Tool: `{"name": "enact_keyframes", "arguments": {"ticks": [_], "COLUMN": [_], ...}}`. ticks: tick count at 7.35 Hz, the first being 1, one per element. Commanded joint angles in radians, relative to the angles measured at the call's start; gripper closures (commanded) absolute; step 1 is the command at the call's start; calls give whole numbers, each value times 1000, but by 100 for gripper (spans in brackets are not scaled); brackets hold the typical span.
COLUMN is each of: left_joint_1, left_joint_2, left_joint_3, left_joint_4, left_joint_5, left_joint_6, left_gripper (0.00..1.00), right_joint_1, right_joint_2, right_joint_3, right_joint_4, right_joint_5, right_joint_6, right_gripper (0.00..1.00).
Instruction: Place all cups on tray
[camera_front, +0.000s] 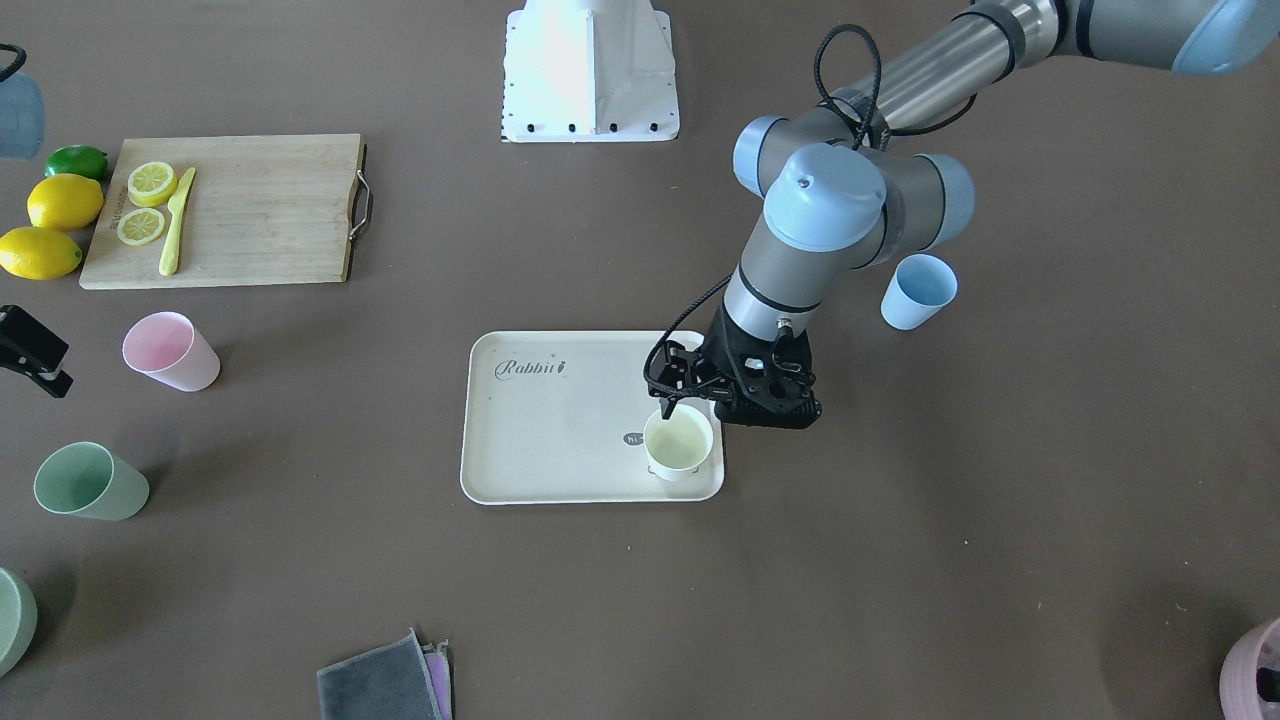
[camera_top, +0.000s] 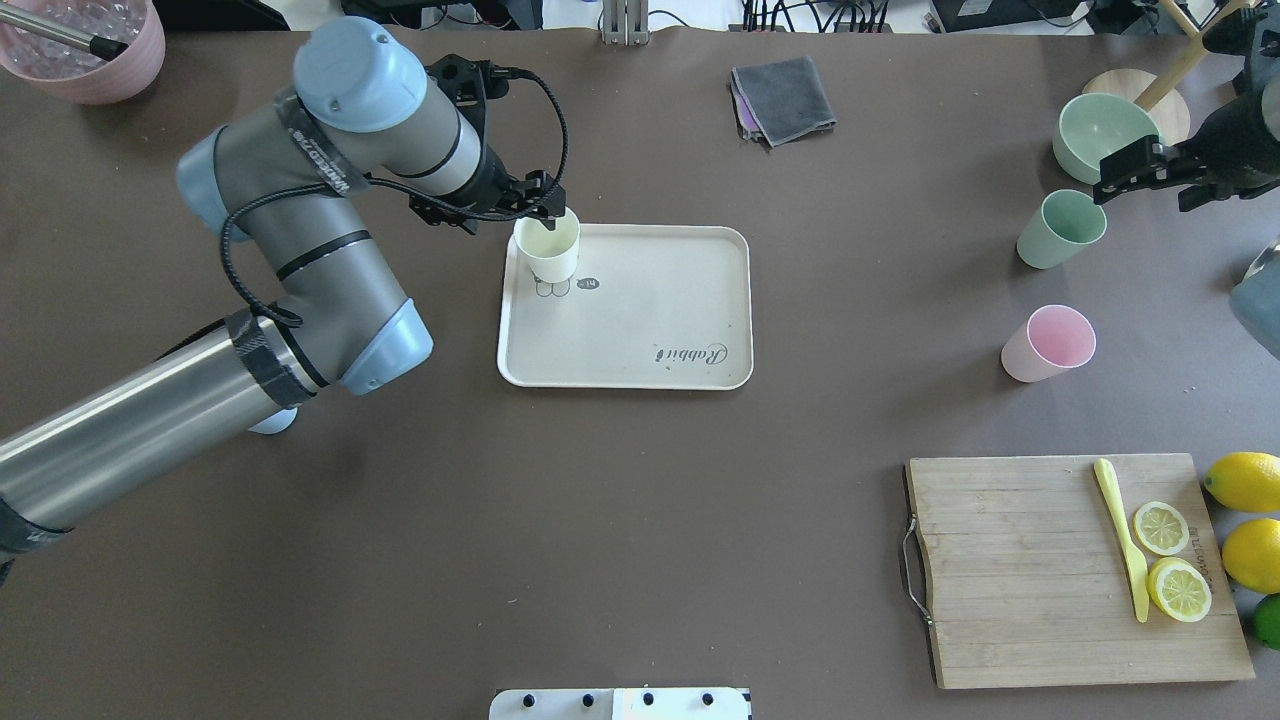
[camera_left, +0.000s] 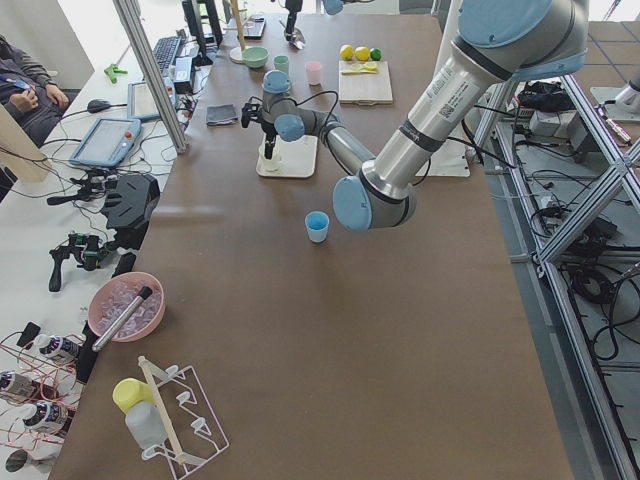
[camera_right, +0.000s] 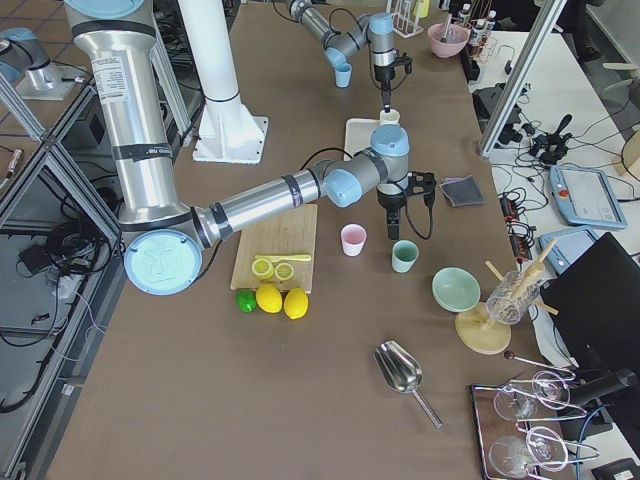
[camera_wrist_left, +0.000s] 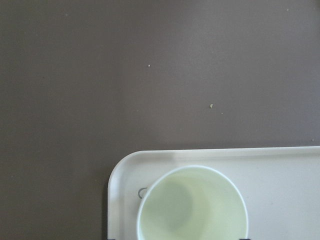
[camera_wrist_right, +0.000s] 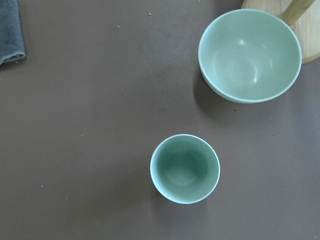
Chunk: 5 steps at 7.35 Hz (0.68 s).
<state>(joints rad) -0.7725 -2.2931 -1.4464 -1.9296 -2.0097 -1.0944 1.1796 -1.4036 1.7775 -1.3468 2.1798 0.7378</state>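
The cream-yellow cup (camera_front: 679, 443) stands upright in a corner of the beige tray (camera_front: 560, 440), and fills the bottom of the left wrist view (camera_wrist_left: 192, 205). My left gripper (camera_front: 688, 410) is at its rim, fingers astride it and open. The light blue cup (camera_front: 918, 290) stands on the table beside the left arm. The pink cup (camera_front: 170, 350) and sage green cup (camera_front: 90, 482) stand on the table off the tray. My right gripper (camera_top: 1112, 180) hovers empty and open above the green cup (camera_wrist_right: 184, 168).
A wooden cutting board (camera_front: 260, 210) holds lemon slices and a yellow knife, with lemons and a lime beside it. A green bowl (camera_top: 1105, 130) sits close to the green cup. A grey cloth (camera_top: 785, 95) and a pink pot (camera_top: 85, 45) lie at the table's far edge.
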Motion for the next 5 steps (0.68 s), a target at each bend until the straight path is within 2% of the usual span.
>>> {"name": "enact_keyframes", "arguments": {"ticks": [1, 2, 3, 5], "left_joint_1": [-71, -80, -83, -88], "left_joint_2": [159, 247, 341, 548], "left_joint_3": [-182, -297, -372, -457], "left_joint_4": [70, 139, 155, 121], "left_joint_5": [-72, -73, -73, -76], "left_joint_6": [89, 170, 217, 423], "left_gripper": [2, 2, 2, 2], "right_joint_1": [0, 2, 2, 2], "right_joint_2": [0, -2, -8, -8], "right_joint_3": [0, 2, 2, 2], "right_joint_4": [0, 0, 0, 0], "right_joint_5": [0, 0, 2, 0], "right_joint_6": [0, 0, 0, 0], "right_gripper": [0, 0, 0, 0]}}
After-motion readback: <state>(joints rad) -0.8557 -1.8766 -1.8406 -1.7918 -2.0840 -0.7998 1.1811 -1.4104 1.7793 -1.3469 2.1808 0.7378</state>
